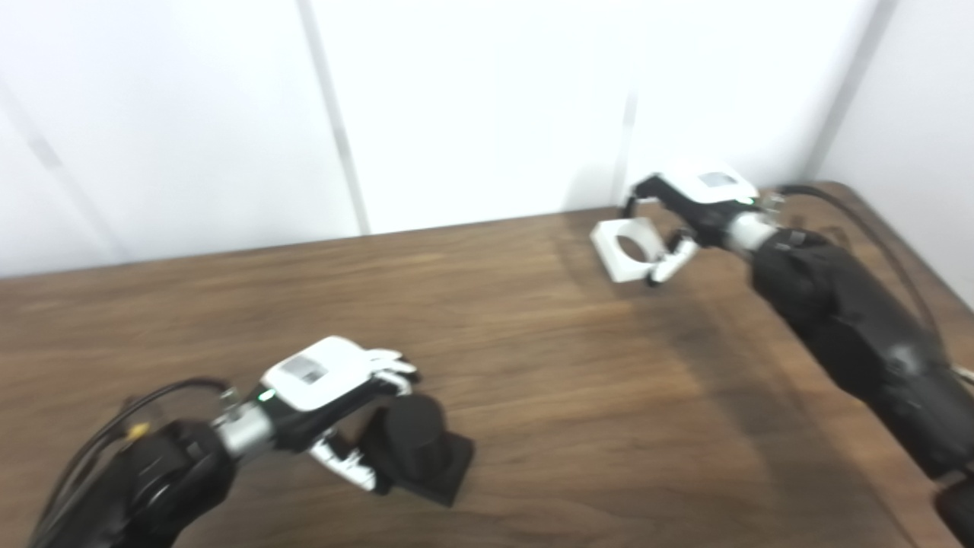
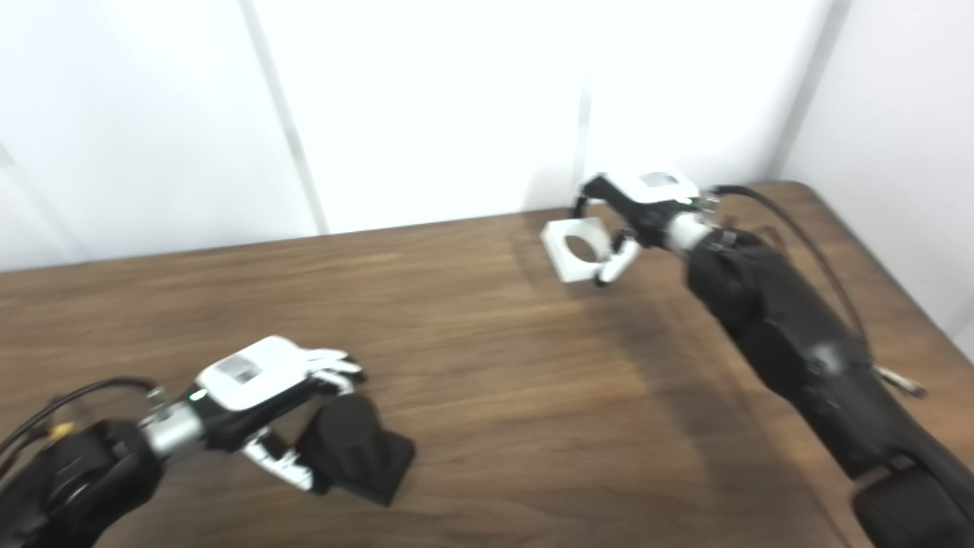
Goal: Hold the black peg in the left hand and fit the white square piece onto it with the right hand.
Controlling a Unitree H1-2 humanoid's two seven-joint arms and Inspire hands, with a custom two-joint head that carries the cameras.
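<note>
The black peg (image 1: pixel 417 440), a short cylinder on a square base, rests on the wooden table (image 1: pixel 533 365) at the lower left. My left hand (image 1: pixel 335 396) is closed around it, with fingers (image 1: pixel 392 369) at its far side and the thumb against its near side. The white square piece (image 1: pixel 625 247), which has a round hole, is at the far right near the wall. My right hand (image 1: pixel 685 217) grips it, with fingers over its far edge and the thumb on its near right corner. The piece looks tilted up off the table. Both views are blurred.
A white panelled wall (image 1: pixel 487 114) stands right behind the table's far edge. The table's right edge (image 1: pixel 913 251) runs close beside my right arm. A black cable (image 1: pixel 860 221) trails along that arm. Bare wood lies between the two hands.
</note>
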